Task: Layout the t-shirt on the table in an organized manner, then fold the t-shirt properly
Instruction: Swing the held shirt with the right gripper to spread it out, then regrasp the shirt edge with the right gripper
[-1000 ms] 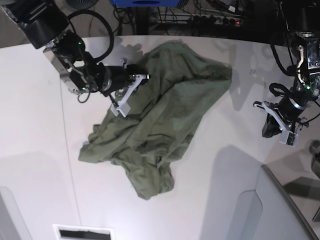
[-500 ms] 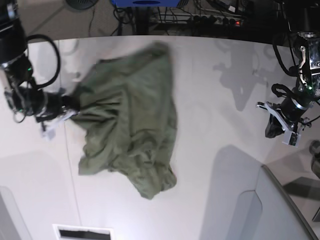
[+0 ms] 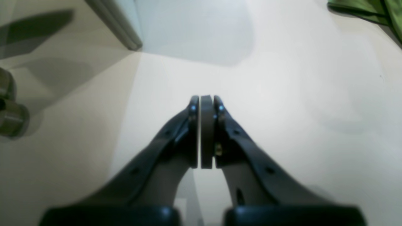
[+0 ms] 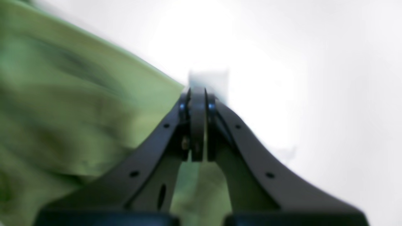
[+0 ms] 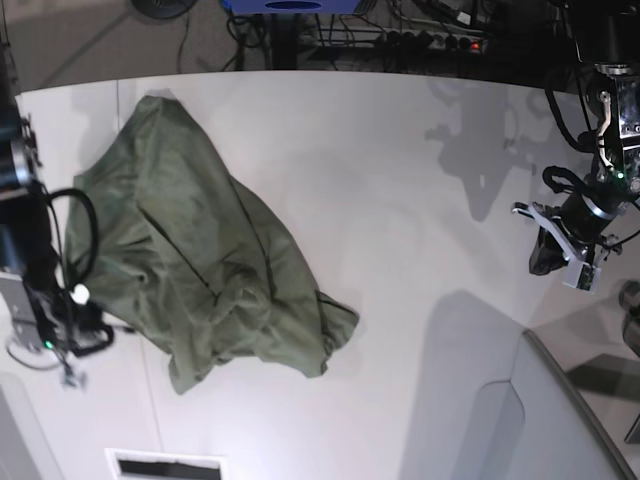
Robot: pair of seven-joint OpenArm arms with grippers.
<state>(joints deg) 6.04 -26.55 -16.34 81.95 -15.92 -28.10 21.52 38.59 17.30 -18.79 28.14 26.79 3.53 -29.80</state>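
Note:
The olive-green t-shirt [image 5: 200, 260] lies crumpled on the left half of the white table [image 5: 400, 200]. One corner reaches toward the far edge, and a bunched lump sits near the middle front. My right gripper [image 5: 98, 336] is at the shirt's left edge near the table's left side. In the blurred right wrist view its jaws [image 4: 198, 91] are shut, with t-shirt [image 4: 78, 94] fabric beside and under them. My left gripper [image 5: 545, 262] hovers at the right side, far from the shirt. The left wrist view shows this gripper [image 3: 206, 99] shut on nothing over bare table [image 3: 282, 78], with a t-shirt [image 3: 370, 8] edge at the top right.
A grey-white raised panel [image 5: 560, 420] with a dark rim stands at the front right, and that panel [image 3: 125, 28] also shows in the left wrist view. A slot [image 5: 165, 465] sits at the front edge. Cables and equipment [image 5: 420, 35] lie beyond the far edge.
My right arm has swung left and toward the front, dragging the t-shirt from the table's middle to its left side. The left arm has stayed put.

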